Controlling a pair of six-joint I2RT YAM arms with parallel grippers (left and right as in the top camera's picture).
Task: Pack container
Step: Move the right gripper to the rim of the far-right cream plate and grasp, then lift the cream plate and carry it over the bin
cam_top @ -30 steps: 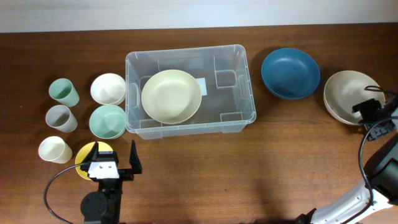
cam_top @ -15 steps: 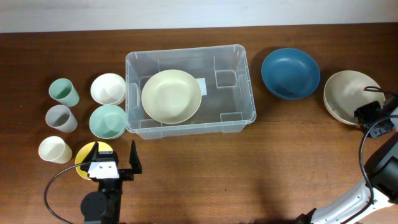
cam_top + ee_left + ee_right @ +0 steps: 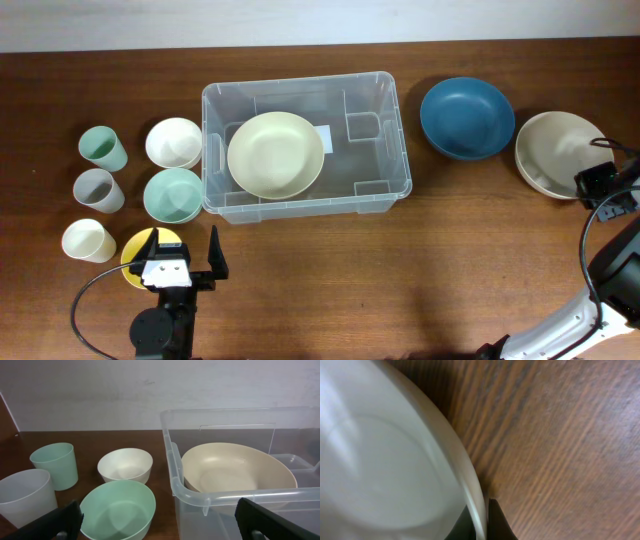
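The container [image 3: 300, 84] stands in the middle of the desk [image 3: 400, 270], long side across, with a cream bowl [image 3: 275, 155] lying in its left half. From the left wrist view its near corner [image 3: 220, 496] fills the right side, and the cream bowl [image 3: 235, 472] shows through the clear wall.

The left claw [image 3: 183, 248] sits near the desk's front edge, left of the container, jaws wide and holding nothing. A yellow dish [image 3: 135, 250] lies partly under it.

Left of the container are a white bowl [image 3: 174, 142] and a green bowl [image 3: 173, 194], just beside each other. Further left stand a green cup [image 3: 103, 148], a grey cup [image 3: 98, 190] and a pale cup [image 3: 88, 240] in a column.

Right of the container is a blue bowl [image 3: 467, 118], and beyond it a beige bowl [image 3: 555, 150] near the desk's right edge. The right claw [image 3: 588, 185] is at that bowl's near right rim. Its wrist view shows the rim [image 3: 470, 485] pinched between the dark fingers [image 3: 495, 520], so this claw is closed on the beige bowl.
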